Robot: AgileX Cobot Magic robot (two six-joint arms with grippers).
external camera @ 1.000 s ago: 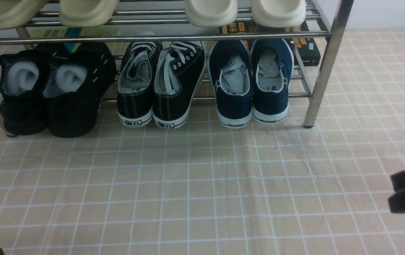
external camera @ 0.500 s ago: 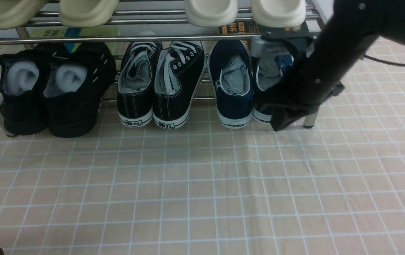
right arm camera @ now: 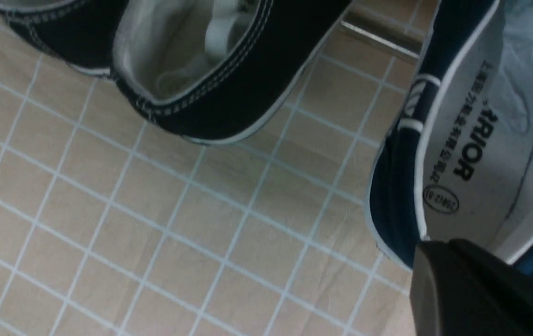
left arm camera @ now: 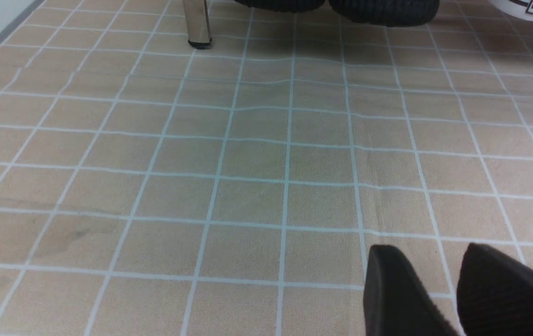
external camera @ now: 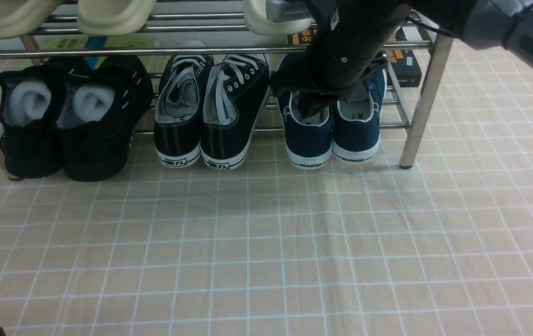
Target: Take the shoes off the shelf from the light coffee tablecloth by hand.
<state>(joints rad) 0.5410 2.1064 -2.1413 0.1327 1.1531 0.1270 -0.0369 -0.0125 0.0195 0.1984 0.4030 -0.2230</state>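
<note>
Tablecloth (external camera: 266, 242): beige, white grid, lies under everything.
Shelf (external camera: 422, 102): chrome, front bar crosses just above shoes.
Shoes (external camera: 308, 140): navy pair on bottom level, right end of shelf, heels out toward cloth, just beside black lace-up sneakers (external camera: 210, 112).
Right hand (external camera: 310, 107): hangs over opening of left navy shoe. Fingers almost closed; starting to open or not, cannot tell.
Advice: one finger inside heel, one outside. Pinch rim firmly. Pull low and straight back. Keep away from front bar and neighbour sneaker.

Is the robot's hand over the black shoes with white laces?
No, the hand is over the blue shoes, which stand next to the laced black pair.
</note>
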